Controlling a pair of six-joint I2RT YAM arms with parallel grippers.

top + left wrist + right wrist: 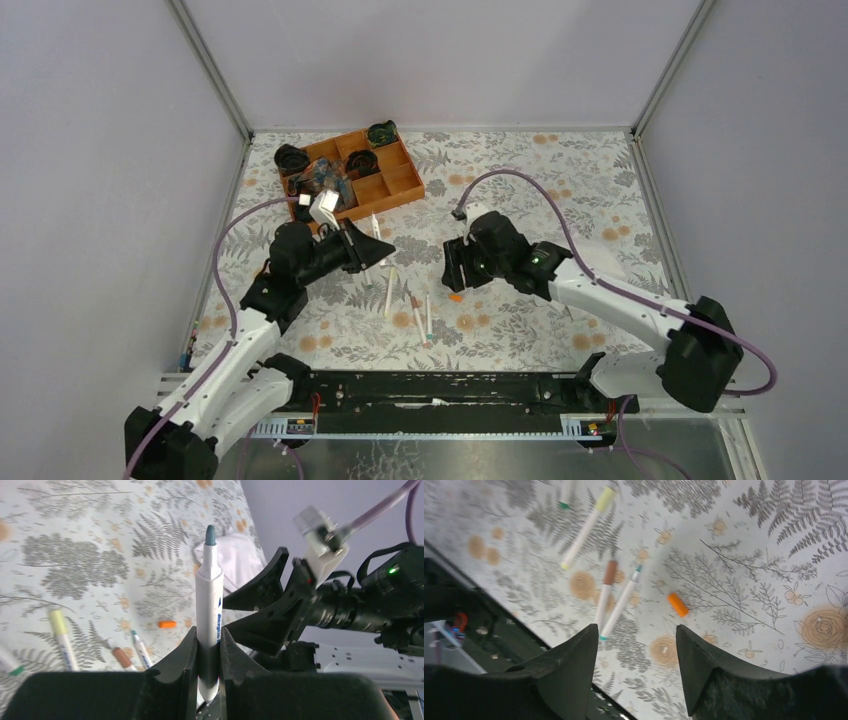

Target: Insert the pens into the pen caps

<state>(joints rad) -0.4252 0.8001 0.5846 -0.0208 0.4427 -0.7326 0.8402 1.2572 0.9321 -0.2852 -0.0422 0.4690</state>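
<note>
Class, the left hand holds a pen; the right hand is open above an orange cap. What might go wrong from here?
The small orange cap lies loose below the open right hand; closing may flick it away. The left hand clamps the pen near its back end, so pressing on a cap could tilt it.

An orange tray (402, 186) sits on a floral cloth (560, 180). Black round items (291, 158) lie in and beside the tray.

My arms (235, 350) are white tubes with chunky black joints, a purple cable (520, 180) looping off each wrist. Fingers (574, 670) are matte black wedges, plus a tiny green light (537, 259) on my right wrist.
</note>
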